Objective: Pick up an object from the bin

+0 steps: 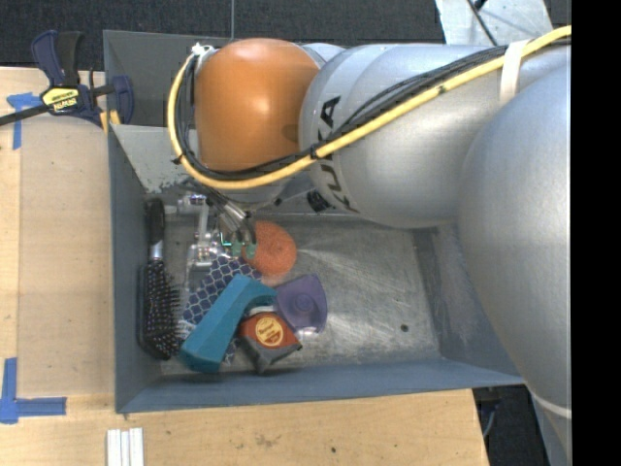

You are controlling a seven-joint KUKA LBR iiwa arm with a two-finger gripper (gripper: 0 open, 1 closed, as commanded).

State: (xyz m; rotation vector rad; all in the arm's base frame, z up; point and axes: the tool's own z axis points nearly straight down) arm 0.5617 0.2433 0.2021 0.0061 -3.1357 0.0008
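Observation:
My gripper [217, 245] hangs below the arm's orange cover at the bin's left side, open, with nothing visible between its fingers. It is over the upper edge of a blue-and-white patterned mesh piece [206, 290]. An orange round thing [272, 249] lies just to the right of the fingers, touching or nearly touching one of them. A black hairbrush [155, 294] lies along the left wall, just left of the gripper. A teal block [221, 322] lies slanted below the gripper, on the mesh piece.
A purple rounded thing [303, 303] and an orange-and-black tape measure [267, 334] lie near the front wall, right of the teal block. The arm covers the back and right of the bin. Bare bin floor stretches to the right of the cluster.

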